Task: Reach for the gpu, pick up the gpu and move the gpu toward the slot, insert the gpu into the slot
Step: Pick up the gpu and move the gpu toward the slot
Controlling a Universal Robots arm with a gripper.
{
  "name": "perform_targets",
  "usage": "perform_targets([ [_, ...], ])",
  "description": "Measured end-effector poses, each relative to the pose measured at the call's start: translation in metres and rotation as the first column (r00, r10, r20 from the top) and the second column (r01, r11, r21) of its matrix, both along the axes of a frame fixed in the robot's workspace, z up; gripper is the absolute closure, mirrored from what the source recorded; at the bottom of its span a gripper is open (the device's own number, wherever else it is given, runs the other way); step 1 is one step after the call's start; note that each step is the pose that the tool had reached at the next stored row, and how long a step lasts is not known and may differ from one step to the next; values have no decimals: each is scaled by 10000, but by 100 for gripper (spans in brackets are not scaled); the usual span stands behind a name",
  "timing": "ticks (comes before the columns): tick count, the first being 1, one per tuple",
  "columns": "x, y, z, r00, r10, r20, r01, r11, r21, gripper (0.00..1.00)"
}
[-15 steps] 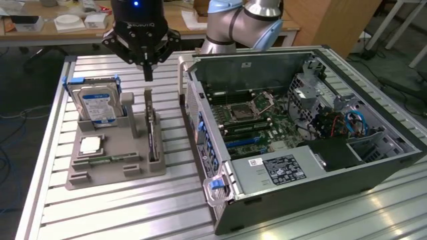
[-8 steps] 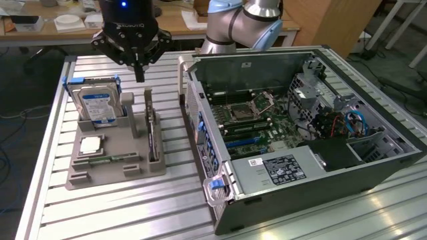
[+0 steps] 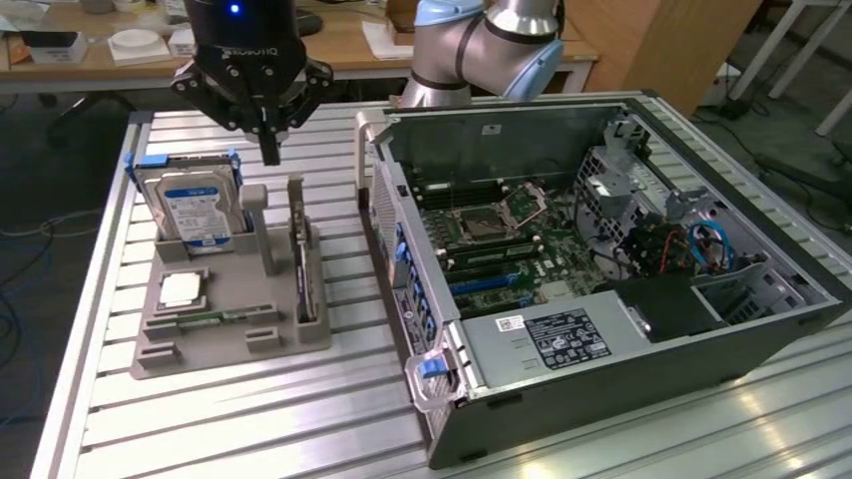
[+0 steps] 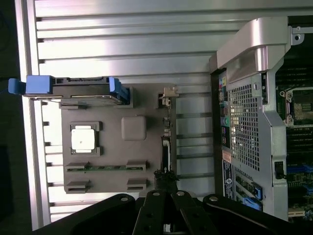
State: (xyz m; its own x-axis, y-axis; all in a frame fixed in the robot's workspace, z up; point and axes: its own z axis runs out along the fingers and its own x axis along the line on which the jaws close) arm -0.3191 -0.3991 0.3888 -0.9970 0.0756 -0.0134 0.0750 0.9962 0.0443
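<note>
Exterior view first: you see the gripper hanging above the grey holder, its fingers pressed together into one narrow tip with nothing between them. The tip sits over the gap between the hard drive, which stands upright at the holder's far end, and the gpu. It touches neither. The gpu stands on its long edge in the holder, on the side nearest the open computer case, so you see it as a thin dark strip. A square processor lies flat and a green memory stick stands on its long edge in the holder's other pockets. The holder rests on the slatted metal table, just beside the case, and inside the case the motherboard lies exposed. In the wrist view you look straight down. The closed gripper lines up with one end of the gpu, seen edge-on. The hard drive sits across the holder from there, and the case is just beside it.
</note>
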Motion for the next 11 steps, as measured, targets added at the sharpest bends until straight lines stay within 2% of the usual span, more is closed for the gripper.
perform_targets([
  [7, 0, 0, 0, 10000, -1, 0, 1, 10000, 0, 89],
  [9, 0, 0, 0, 10000, -1, 0, 1, 10000, 0, 77],
  [10, -1, 0, 0, 10000, -1, 0, 1, 10000, -1, 77],
  [11, -1, 0, 0, 10000, -1, 1, 1, 10000, -1, 71],
])
